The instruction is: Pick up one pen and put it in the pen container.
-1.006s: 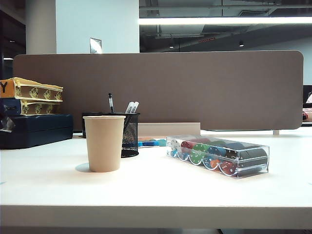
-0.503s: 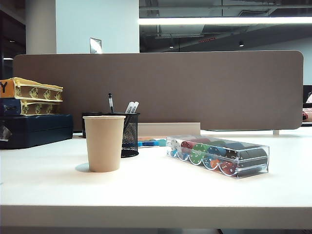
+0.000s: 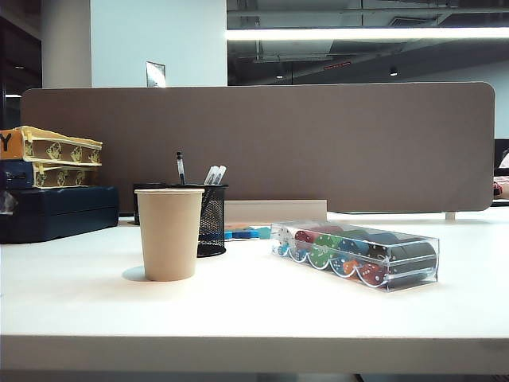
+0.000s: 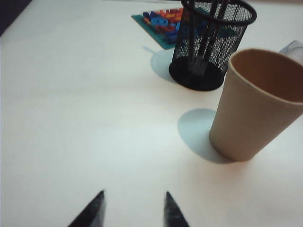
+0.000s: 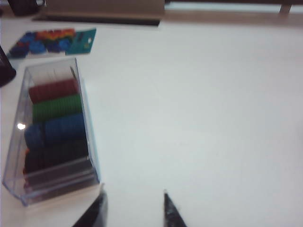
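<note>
We find the pen [image 3: 180, 168] standing in the container [image 3: 211, 220] behind the cup [image 3: 169, 233] on the bench [image 3: 254, 306], while the left end effector [image 4: 133, 209] and right end effector [image 5: 134, 209] hover partly open and empty above the bench.

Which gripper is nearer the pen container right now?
Left. The left gripper, jaws open and empty, hovers over bare table with the pen container ahead, behind the paper cup. The right gripper, also open, sits by the chip case.
</note>
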{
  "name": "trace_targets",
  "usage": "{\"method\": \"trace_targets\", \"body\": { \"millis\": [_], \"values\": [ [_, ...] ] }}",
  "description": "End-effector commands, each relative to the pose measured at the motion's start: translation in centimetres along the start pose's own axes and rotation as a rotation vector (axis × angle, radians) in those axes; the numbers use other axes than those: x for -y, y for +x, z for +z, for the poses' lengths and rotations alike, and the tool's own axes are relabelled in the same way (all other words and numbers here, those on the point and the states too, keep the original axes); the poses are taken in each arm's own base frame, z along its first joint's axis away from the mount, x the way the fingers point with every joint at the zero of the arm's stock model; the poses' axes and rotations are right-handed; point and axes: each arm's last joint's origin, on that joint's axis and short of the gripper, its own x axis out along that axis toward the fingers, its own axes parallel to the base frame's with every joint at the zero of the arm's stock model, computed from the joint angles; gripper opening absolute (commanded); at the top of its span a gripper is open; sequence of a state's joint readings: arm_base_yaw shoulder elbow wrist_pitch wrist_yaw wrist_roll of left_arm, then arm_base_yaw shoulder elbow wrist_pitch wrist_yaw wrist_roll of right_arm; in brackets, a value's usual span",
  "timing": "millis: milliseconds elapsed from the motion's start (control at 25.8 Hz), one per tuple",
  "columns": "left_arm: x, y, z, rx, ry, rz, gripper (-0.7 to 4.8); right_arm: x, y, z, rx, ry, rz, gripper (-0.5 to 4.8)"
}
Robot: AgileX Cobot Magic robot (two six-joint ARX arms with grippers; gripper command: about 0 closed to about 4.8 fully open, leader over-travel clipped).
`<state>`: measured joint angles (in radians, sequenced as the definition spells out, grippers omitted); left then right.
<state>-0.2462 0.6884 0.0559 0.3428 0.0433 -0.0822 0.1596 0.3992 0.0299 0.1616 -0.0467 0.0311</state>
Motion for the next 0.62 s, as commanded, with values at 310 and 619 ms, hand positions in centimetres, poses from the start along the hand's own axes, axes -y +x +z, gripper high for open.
{"method": "trace_targets", "body": {
  "millis": [310, 619],
  "values": [
    [0.1, -0.1, 1.0, 0.103, 0.0, -0.012, 1.52, -0.3, -0.1, 1.1, 0.095, -0.005, 0.09, 1.48],
    [0.1, -0.1, 1.4, 0.139, 0.002, -0.013, 1.52, -0.3, -0.3, 2.4, 0.238, -0.018, 0.093, 1.48]
  ]
}}
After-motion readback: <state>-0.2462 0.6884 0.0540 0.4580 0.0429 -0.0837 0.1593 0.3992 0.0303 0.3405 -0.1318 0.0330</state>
